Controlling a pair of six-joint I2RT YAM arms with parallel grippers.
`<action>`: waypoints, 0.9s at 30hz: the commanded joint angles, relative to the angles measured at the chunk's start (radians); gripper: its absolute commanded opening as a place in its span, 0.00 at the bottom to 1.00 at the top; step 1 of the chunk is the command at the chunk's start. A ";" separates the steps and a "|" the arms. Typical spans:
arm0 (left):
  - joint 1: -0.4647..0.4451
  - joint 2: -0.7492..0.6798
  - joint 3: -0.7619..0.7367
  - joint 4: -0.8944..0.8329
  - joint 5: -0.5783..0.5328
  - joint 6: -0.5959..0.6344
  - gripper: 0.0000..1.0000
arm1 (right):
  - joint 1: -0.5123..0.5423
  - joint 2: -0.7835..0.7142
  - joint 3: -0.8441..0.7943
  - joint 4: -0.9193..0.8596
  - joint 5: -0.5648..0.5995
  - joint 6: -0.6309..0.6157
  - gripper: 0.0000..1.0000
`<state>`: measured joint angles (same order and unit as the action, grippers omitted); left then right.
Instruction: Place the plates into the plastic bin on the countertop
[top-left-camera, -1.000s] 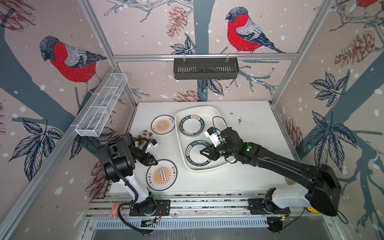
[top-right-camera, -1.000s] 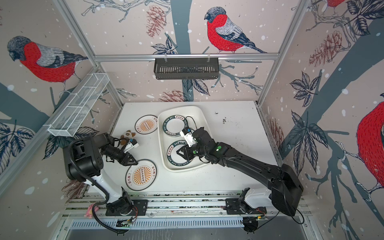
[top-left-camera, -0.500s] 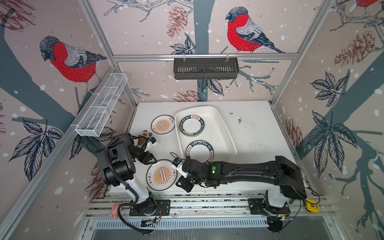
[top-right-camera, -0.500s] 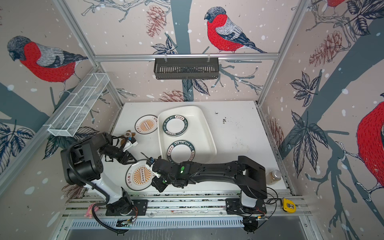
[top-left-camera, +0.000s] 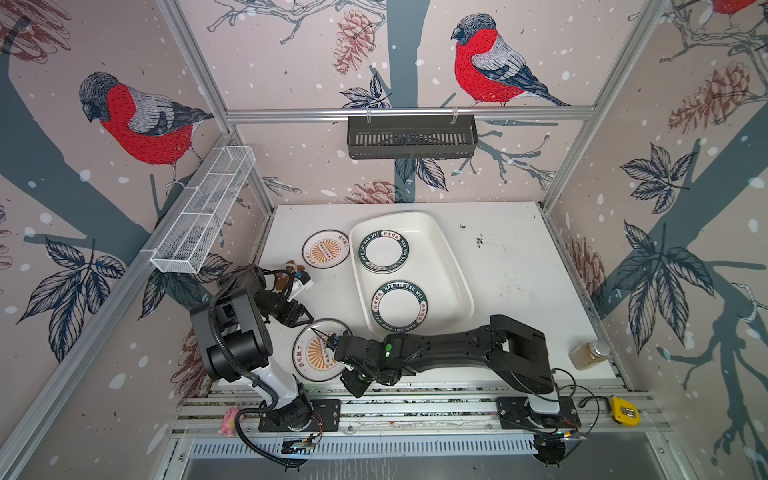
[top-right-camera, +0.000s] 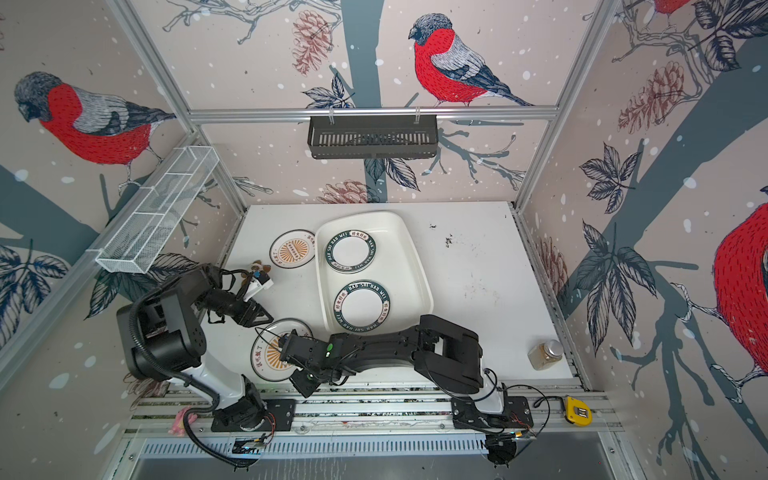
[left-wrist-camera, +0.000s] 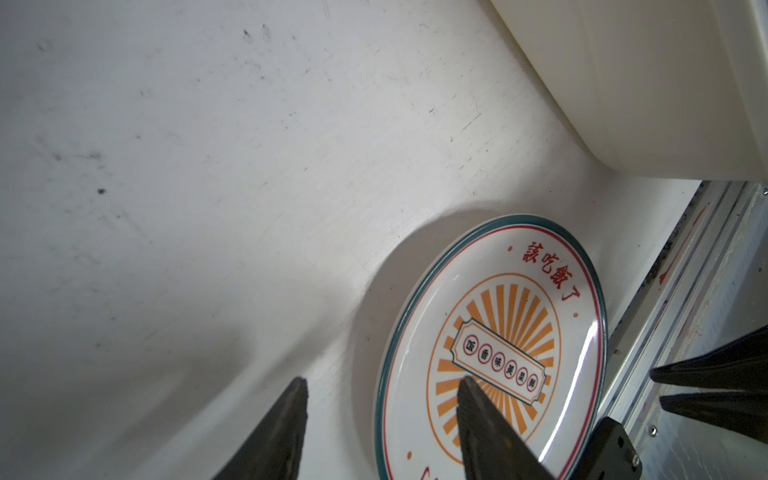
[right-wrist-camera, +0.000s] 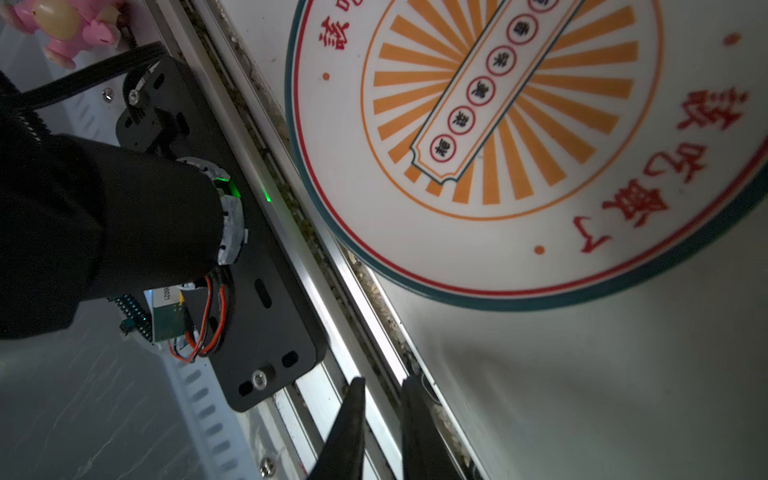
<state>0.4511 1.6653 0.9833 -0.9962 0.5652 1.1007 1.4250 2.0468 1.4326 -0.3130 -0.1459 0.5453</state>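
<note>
Two plates with dark green lettered rims (top-left-camera: 383, 251) (top-left-camera: 399, 305) lie flat in the white plastic bin (top-left-camera: 454, 266) in both top views. An orange sunburst plate (top-left-camera: 325, 249) rests on the countertop (top-left-camera: 519, 270) left of the bin. Another sunburst plate (top-left-camera: 309, 357) (left-wrist-camera: 498, 332) (right-wrist-camera: 498, 124) lies at the front left. My left gripper (top-left-camera: 305, 320) (left-wrist-camera: 385, 380) is open over its far rim, one finger above the plate, one above the countertop. My right gripper (top-left-camera: 352, 383) (right-wrist-camera: 383, 381) hangs over the front rail beside that plate, empty, its fingers a narrow gap apart.
A small jar (top-left-camera: 590, 353) stands at the front right of the countertop. A yellow tape measure (top-left-camera: 621, 411) and a pink toy (top-left-camera: 230, 419) lie on the front rails. Small brown items (top-left-camera: 291, 270) sit behind my left arm. A black rack (top-left-camera: 411, 137) and a wire basket (top-left-camera: 203, 212) hang on the walls.
My right arm has swung out of the bin to the front left, over the near sunburst plate, its jaws narrowing. The left arm has hardly moved.
</note>
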 joint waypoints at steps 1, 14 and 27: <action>0.009 -0.011 -0.014 -0.033 0.008 0.029 0.59 | 0.000 0.044 0.038 -0.050 0.003 -0.002 0.18; 0.078 0.008 -0.020 -0.063 -0.018 0.055 0.62 | -0.047 0.101 0.075 -0.030 0.002 0.005 0.17; 0.101 0.062 -0.034 -0.104 -0.033 0.092 0.59 | -0.090 0.133 0.105 -0.022 0.003 -0.007 0.17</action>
<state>0.5488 1.7214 0.9535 -1.0531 0.5419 1.1595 1.3441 2.1715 1.5326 -0.3317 -0.1577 0.5457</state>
